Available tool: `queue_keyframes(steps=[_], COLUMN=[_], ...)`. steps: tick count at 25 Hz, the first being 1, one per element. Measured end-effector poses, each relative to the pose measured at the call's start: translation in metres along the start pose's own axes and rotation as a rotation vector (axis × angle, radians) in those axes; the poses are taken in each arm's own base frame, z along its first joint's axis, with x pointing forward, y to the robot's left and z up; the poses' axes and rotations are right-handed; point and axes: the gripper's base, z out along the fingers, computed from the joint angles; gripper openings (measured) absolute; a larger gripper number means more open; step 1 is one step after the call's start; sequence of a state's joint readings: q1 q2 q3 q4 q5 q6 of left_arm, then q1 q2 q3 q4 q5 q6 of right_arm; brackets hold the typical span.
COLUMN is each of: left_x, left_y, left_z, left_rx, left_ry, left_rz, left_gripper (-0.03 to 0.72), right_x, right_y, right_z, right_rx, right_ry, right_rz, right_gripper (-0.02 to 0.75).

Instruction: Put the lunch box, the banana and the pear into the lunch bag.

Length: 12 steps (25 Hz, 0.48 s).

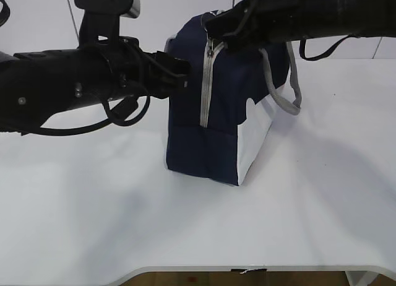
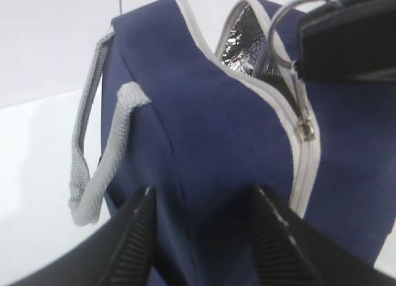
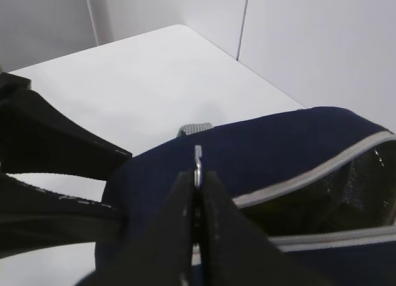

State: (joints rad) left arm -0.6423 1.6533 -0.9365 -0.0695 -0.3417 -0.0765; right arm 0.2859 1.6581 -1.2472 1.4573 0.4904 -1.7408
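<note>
Legible text: none in any view.
Navy-blue fabric lunch bag [image 1: 210,137]: no lettering, logo or label visible.
White table surface [image 1: 93,224]: no markings readable.
Black robot arm housings [image 1: 62,91]: no readable marking.

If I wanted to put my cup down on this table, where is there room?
In front of the lunch bag, the white table is bare to its near edge, and to the bag's right too. It is crowded at the bag: the left gripper is part open at its side, the right gripper holds the ring pull.
</note>
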Motion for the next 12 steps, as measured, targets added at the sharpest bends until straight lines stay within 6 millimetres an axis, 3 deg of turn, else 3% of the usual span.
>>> queue_keyframes(steps=[5,12], left_x=[0.0041,0.0104], left_y=[0.0007,0.0016], left_z=[0.0048,0.0105], left_rx=[-0.001,-0.002], left_ry=[-0.010,-0.008], left_rz=[-0.013,-0.042], left_gripper=[0.300,0.146], right_x=[0.0000,-0.0001], right_y=[0.0001,0.0005], right_z=[0.0000,0.0000], right_rx=[-0.002,-0.005], right_ry=[0.000,-0.001], right_rz=[0.000,0.000], right_gripper=[0.006,0.006])
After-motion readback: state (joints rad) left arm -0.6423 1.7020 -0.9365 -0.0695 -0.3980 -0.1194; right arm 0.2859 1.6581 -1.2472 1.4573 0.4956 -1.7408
